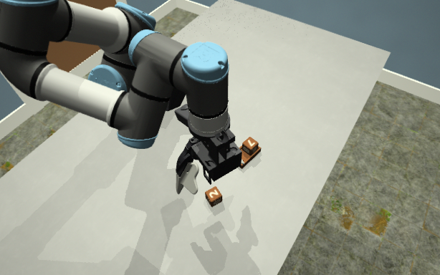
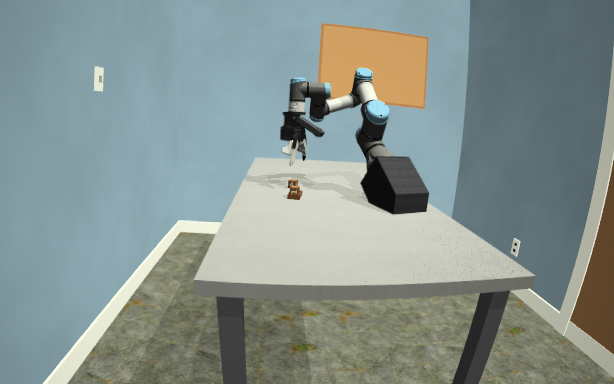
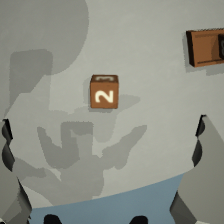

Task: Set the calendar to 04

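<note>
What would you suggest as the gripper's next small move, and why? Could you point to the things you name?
Probably lower the open gripper (image 1: pixel 195 182) (image 2: pixel 298 161) (image 3: pixel 102 119) towards the loose cube (image 1: pixel 213 196) (image 3: pixel 104 95): in the wrist view its sides look roughly square to the fingers, and it sits outside the tray (image 1: pixel 251 157) (image 3: pixel 205 48).
</note>
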### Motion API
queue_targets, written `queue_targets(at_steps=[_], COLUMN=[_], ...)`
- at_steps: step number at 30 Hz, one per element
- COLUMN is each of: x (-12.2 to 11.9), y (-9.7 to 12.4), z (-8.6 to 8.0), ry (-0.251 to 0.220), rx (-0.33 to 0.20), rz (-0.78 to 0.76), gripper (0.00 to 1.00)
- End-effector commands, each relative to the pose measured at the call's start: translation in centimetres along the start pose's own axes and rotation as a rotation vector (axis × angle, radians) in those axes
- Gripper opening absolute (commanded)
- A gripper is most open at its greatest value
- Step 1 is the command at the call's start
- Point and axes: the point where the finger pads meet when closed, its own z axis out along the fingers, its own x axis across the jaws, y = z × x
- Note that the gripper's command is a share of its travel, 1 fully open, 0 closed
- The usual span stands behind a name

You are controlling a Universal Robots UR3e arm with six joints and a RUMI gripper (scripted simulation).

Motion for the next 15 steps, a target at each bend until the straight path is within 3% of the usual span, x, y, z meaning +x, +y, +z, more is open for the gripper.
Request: queue_targets(at_steps=[1,15], x=[-0.15,-0.29], y=[0.07,0.22], z=[-0.11,-0.22], ry=[0.012,0.011], rx=[-0.007,-0.009], rz=[-0.173,-0.447], gripper=[1.0,1.0])
